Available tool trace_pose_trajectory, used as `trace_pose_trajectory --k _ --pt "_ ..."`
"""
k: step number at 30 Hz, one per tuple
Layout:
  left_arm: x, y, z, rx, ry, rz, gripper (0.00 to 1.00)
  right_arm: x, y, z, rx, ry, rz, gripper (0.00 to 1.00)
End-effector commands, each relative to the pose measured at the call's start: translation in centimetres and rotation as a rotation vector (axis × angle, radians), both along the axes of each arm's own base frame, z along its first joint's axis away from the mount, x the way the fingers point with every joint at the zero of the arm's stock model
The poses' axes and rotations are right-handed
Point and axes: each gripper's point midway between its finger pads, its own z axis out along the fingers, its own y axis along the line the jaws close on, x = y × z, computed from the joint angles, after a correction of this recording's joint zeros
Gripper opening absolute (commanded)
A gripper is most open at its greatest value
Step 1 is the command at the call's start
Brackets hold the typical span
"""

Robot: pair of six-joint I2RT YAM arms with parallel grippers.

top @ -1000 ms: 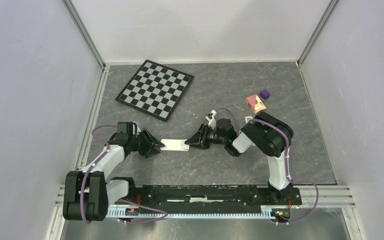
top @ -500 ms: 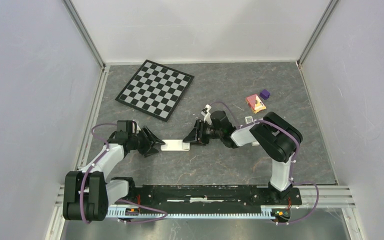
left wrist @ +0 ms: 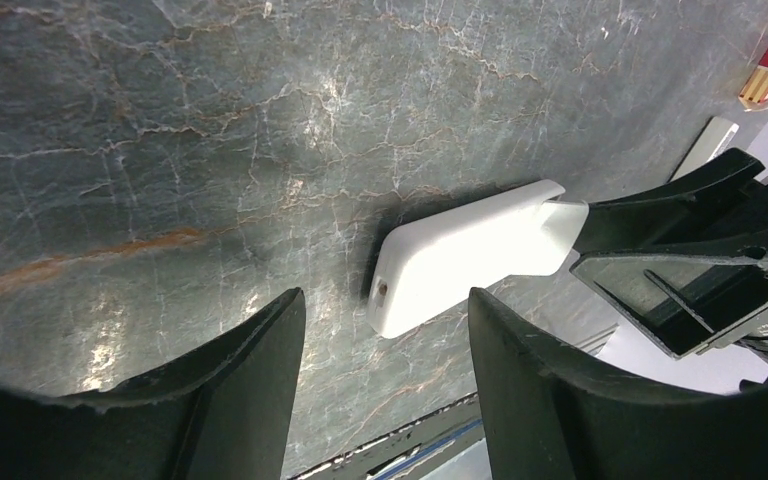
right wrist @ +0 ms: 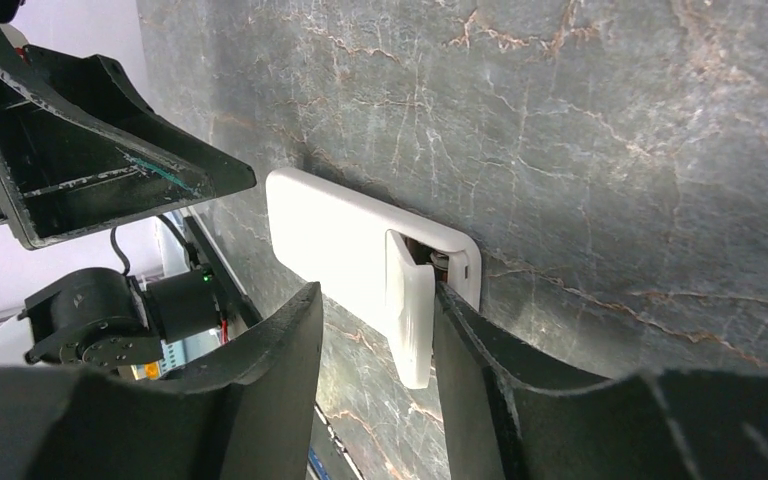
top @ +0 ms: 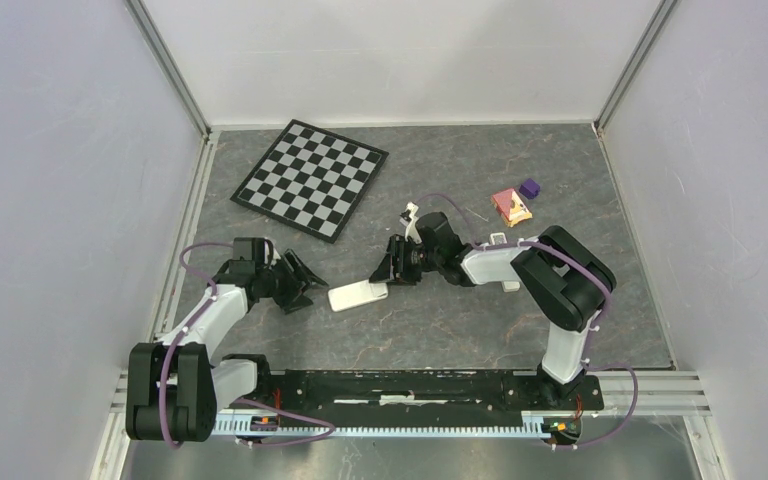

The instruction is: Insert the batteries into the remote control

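The white remote (top: 358, 295) lies tilted on the grey table between my grippers. My left gripper (top: 309, 285) is open, just off the remote's left end and not touching it; the left wrist view shows that end (left wrist: 460, 255) ahead of the spread jaws (left wrist: 387, 330). My right gripper (top: 385, 271) is open at the remote's right end. In the right wrist view the remote (right wrist: 335, 235) has its back cover (right wrist: 412, 325) lifted on edge, leaning on one finger (right wrist: 480, 350). No batteries show in any view.
A checkerboard (top: 310, 178) lies at the back left. A red and yellow block (top: 511, 205), a purple block (top: 529, 187), a thin pale stick (top: 477, 214) and a small white piece (top: 497, 239) lie behind the right arm.
The left gripper has let go of the remote and opened wider. The right gripper turned almost in place, and the remote turned, its left end swinging toward the near edge.
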Motion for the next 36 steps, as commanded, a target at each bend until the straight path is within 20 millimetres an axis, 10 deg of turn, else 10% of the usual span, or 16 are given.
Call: trace_pose_trajectory --k 1,14,36 --pt "1.0 0.2 0.9 0.021 -0.049 -0.028 0.67 0.7 -1.4 -0.7 -0.071 -0.039 -0.033 0.48" --pt "1.0 0.1 0.9 0.013 -0.051 -0.033 0.68 0.9 -1.5 1.5 -0.017 -0.053 -0.047 0.47" --pt "-1.0 -1.7 -0.2 -0.121 0.021 -0.014 0.67 0.5 -1.8 -1.6 -0.157 -0.075 0.062 0.40"
